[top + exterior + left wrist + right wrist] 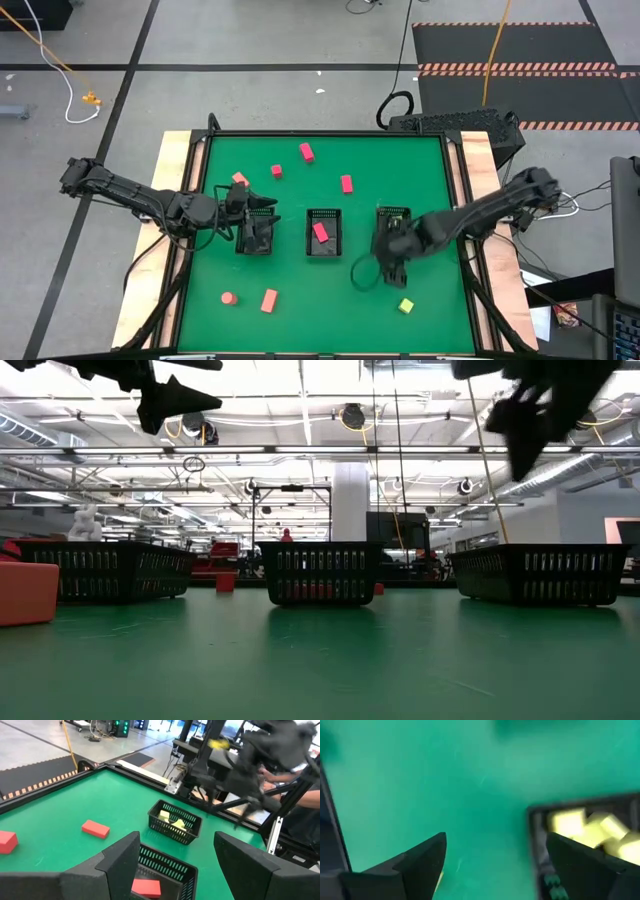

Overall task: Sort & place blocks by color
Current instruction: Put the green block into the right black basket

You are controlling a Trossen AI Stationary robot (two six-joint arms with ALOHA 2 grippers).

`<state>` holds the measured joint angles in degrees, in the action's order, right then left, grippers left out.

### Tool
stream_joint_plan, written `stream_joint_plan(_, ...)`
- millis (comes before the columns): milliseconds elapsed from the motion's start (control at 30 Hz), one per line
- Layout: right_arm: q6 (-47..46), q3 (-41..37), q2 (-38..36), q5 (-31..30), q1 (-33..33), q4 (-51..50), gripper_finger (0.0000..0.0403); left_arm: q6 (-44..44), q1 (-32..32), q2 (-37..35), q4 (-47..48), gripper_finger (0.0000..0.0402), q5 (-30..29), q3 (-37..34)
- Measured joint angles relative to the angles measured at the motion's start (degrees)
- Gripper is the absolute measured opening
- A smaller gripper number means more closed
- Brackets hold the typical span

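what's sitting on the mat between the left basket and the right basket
In the high view, the middle basket stands between the left basket and the right basket, with a pink-red block inside it.

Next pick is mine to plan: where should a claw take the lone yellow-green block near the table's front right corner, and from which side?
Take the yellow-green block across two opposite flat faces, coming straight down from above. It sits low on the green table with open mat all round and looks turned diagonally, so rotate the right claw to match.
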<state>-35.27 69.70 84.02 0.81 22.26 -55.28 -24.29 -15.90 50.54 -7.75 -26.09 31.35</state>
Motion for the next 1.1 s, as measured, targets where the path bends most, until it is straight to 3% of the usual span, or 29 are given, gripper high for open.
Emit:
stream_joint_plan(267,-18.2,7.1,12.0,9.3,7.7,-15.5,0.0314,-1.1,-1.4,0.0,0.1,0.0255,0.1,0.0)
stream_joint_plan(600,-31.5,7.2,17.5,11.3,12.2,-13.1,0.0313,-0.2,-3.5,0.0,-0.9,0.0255,0.1,0.0)
stream_joint_plan(1000,-36.1,5.4,19.7,9.9,15.4,-7.5,0.0313,1.1,-3.7,0.0,-2.8,0.0255,0.1,0.0)
stream_joint_plan(1100,-37.2,3.6,19.5,9.6,15.8,-2.0,0.0313,1.1,-3.7,0.0,-2.8,0.0255,0.1,0.0)
